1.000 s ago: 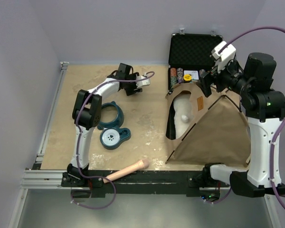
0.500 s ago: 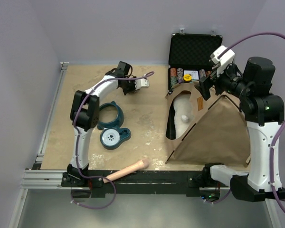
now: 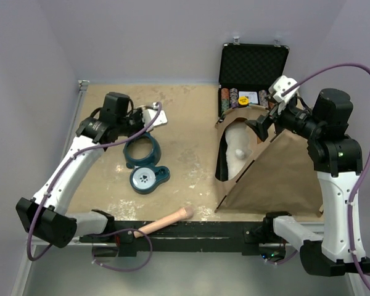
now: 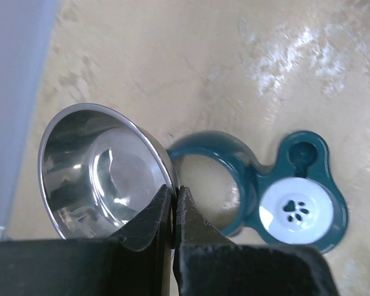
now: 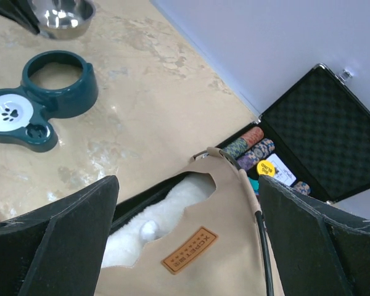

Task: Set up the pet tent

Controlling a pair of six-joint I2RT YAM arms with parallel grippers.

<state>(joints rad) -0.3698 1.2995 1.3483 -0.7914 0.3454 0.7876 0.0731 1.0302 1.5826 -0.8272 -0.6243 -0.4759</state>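
The pet tent (image 3: 277,166) stands at the right of the table as a tan pyramid with a dark pole (image 5: 263,246) along its edge. Its tan front wall (image 5: 234,259) carries an orange label, and a fluffy white pillow (image 5: 166,216) shows through the opening. My right gripper (image 3: 262,126) hovers over the tent's peak, open wide (image 5: 188,240), with nothing between its fingers. My left gripper (image 3: 142,120) is at the back left, shut (image 4: 174,194) on the rim of a steel bowl (image 4: 98,172), which it holds above the table.
A teal bowl stand (image 3: 142,151) with a white paw-print disc (image 4: 294,209) lies under the left gripper. An open black case (image 3: 253,65) with poker chips stands behind the tent. A beige bone-shaped toy (image 3: 163,222) lies at the table's front edge.
The left arm has swung left and nearer, carrying the steel bowl from the back centre to above the teal stand. The right gripper has dropped slightly toward the tent's peak.
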